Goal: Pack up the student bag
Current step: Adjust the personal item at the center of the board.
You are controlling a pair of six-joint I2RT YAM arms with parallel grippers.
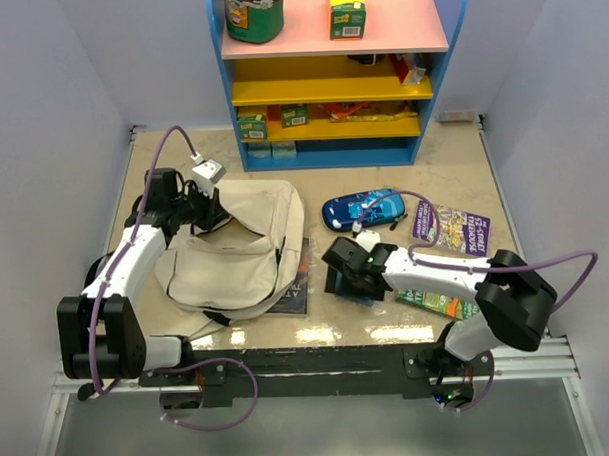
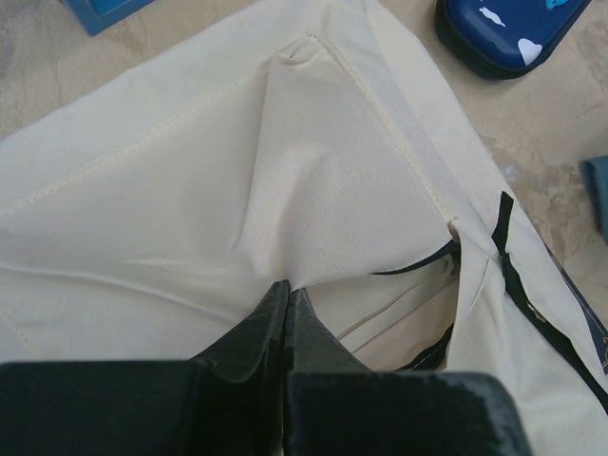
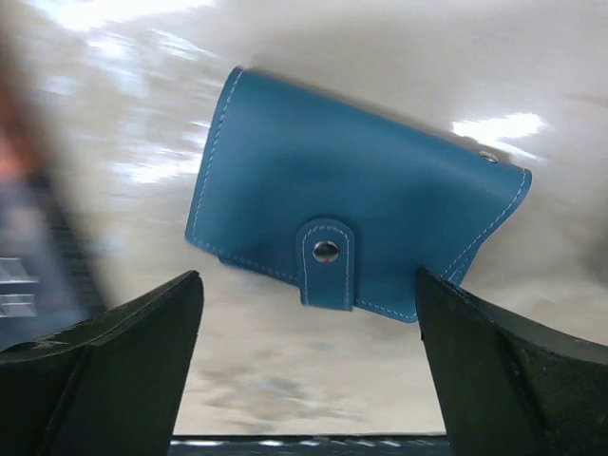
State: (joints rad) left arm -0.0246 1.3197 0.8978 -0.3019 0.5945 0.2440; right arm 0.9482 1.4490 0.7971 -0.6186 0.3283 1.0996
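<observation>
The bag (image 1: 240,245) lies slumped left on the worktop (image 1: 452,163). It looks soft, light and floppy, so take its flap edge, where your left tool (image 2: 288,294) is clamped. Your right tool (image 3: 309,280) gapes over a wallet (image 3: 361,190).

No text reads clearly: the purple book (image 1: 452,229) near the counter's (image 1: 463,177) right edge carries pale lettering, and the shelf's (image 1: 333,39) jar (image 1: 254,14) and green box (image 1: 346,14) bear labels, all too small to read
</observation>
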